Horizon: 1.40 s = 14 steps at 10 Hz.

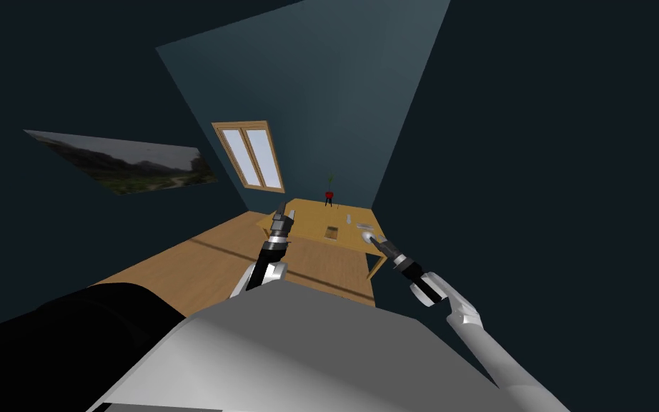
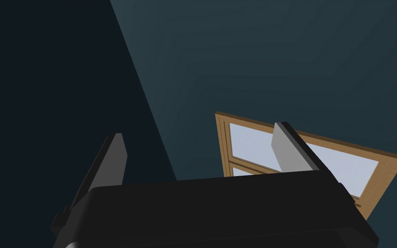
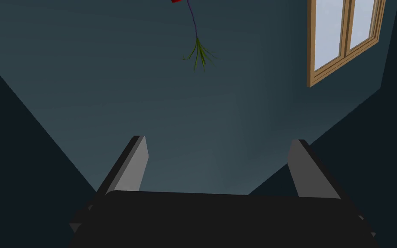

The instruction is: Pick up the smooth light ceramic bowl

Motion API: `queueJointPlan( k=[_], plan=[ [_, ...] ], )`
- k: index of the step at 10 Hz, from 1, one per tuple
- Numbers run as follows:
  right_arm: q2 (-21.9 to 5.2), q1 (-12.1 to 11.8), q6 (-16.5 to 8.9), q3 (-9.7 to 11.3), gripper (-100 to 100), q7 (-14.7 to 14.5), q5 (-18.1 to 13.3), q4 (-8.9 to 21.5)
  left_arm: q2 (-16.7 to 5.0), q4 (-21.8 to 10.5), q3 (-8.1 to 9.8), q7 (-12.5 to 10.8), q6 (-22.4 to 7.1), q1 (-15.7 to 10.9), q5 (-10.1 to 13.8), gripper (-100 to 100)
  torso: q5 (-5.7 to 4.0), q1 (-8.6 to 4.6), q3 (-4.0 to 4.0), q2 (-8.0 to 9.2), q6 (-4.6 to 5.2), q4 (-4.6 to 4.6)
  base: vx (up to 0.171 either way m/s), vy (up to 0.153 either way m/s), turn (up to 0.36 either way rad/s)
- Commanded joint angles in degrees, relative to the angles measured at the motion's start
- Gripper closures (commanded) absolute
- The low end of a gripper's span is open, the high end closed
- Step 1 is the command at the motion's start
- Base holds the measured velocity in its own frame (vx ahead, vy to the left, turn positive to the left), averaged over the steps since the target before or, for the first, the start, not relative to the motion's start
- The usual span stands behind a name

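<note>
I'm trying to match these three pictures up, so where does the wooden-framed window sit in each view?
Head view: window on the lighter blue wall, just above the left hand.
Left wrist view: window behind one finger of the open left hand, partly hidden by it.
Right wrist view: window beyond the open right hand, apart from the plant.
Shared landmark: that lighter blue wall, meeting a darker wall beside the window.

Both arms extended forward, grippers empty.
Left gripper (image 1: pixel 280 209) points toward 12 o'clock, right gripper (image 1: pixel 373 238) toward 10 o'clock; both finger pairs stand apart.
</note>
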State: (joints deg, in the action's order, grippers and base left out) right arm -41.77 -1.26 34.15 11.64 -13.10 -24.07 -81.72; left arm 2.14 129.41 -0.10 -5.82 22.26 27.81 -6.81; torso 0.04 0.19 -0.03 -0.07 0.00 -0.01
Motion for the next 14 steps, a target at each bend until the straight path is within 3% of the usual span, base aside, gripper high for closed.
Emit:
queueJointPlan(
  k=[1, 2, 5, 6, 8, 13, 14],
  plan=[
    [-0.96, 0.57, 0.0, 0.36, -100, -1.05, -0.78, 2.86, 0.0, 0.0, 0.0, 0.0, 0.0, 0.0, 0.0, 0, 0.0, 0.0, 0.0, 0.0, 0.0, 0.0, 0.025, 0.048, 0.062],
    [-2.68, 1.47, -0.41, 1.18, -100, -2.93, -2.48, 4.84, 0.0, 0.0, 0.0, 0.0, 0.0, 0.0, 0.0, 0, 0.0, -0.03, -0.02, -0.02, 0.02, -0.01, 0.034, 0.059, 0.117],
    [-2.68, 1.47, -0.41, 1.18, -100, -2.93, -2.48, 6.89, 0.0, 0.0, 0.01, 0.0, 0.0, 0.0, 0.0, 0, -0.02, -0.09, 0.0, 0.01, 0.03, 0.0, 0.013, 0.026, 0.015],
    [-4.3, 2.28, -0.88, 2.04, -100, -4.84, -4.23, 9.35, 0.0, 0.0, 0.01, 0.0, 0.0, 0.0, 0.0, 0, -0.04, -0.16, 0.02, 0.05, 0.03, 0.01, 0.02, 0.032, 0.15],
    [-4.3, 2.28, -0.88, 2.04, -100, -4.84, -4.23, 10.53, 0.0, 0.0, 0.01, 0.0, 0.0, 0.01, 0.0, 0, -0.02, -0.06, -0.02, -0.03, 0.02, -0.01, 0.025, 0.033, 0.021],
    [-8.53, 4.19, -2.69, 4.7, -100, -10.6, -9.66, 20.49, 0.0, 0.0, 0.0, 0.0, 0.0, 0.01, 0.0, 0, 0.0, 0.0, -0.08, -0.13, 0.03, -0.03, 0.051, 0.057, 0.104],
    [-8.53, 4.19, -2.69, 4.7, -100, -10.6, -9.66, 21.18, 0.0, 0.0, 0.0, 0.0, 0.0, 0.01, 0.0, 0, 0.0, 0.03, -0.09, -0.15, 0.01, -0.04, 0.052, 0.052, 0.065]
  ],
)
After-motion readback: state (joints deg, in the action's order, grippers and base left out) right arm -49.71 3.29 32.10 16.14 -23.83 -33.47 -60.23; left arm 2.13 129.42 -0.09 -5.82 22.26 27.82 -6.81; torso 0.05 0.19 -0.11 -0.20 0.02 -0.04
